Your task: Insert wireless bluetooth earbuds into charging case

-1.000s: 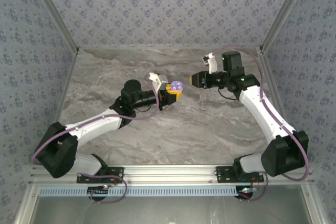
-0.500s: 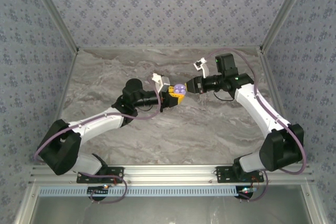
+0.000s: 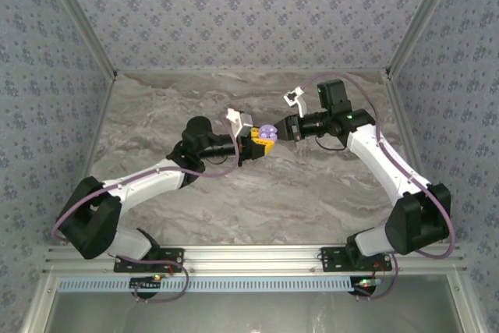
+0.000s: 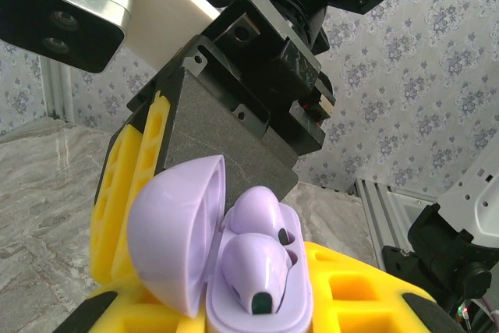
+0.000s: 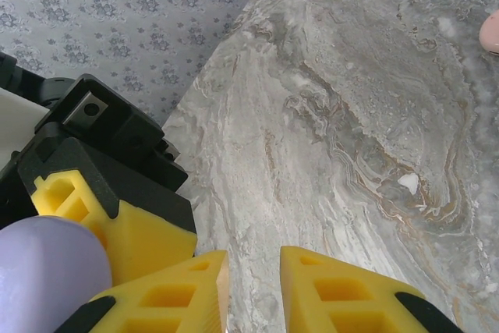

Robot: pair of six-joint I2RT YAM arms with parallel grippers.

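My left tool (image 3: pixel 263 139), clamped shut, holds the open lilac plastic charging case (image 4: pixel 288 321) above the grey marbled worktop (image 5: pixel 351 115), both glossy lilac earbuds (image 4: pixel 251 259) in its wells. My right tool (image 5: pixel 253 271), nearly closed and empty, hovers close behind the domed lid (image 4: pixel 175 232). A hard nudge could, I judge, twist the case loose or spill a bud.

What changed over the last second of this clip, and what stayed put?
The right gripper swung left above the table and closed in on the open lilac charging case, ending right beside it. Nothing was grasped or released. The left gripper kept holding the case, lid open, with the earbuds seated inside.
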